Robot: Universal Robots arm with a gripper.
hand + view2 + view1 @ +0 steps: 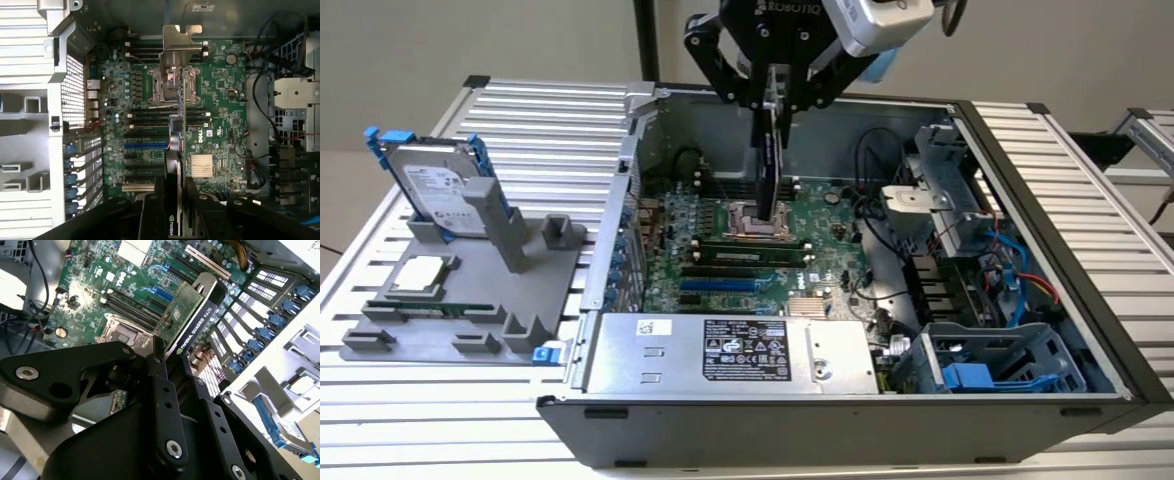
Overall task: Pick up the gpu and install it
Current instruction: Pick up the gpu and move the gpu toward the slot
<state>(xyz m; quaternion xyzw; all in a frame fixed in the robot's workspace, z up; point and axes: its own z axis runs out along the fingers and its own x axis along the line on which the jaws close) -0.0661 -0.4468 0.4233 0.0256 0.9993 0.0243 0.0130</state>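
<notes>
Green gpu (771,170): hanging edge-on over the motherboard (827,235) — twelve o'clock from the power supply (734,352), exterior view.
Gripper (773,103): pinching narrow, holding the gpu.
Case (854,432): lying open.

gpu (771,170) over motherboard (834,215), inside case (827,430)

You see a green gpu (181,309) with a black side and silver end, a black gripper (774,100), a green motherboard (834,225), and at nine o'clock in the exterior view a silver hard drive (438,190) with blue rails.
</notes>
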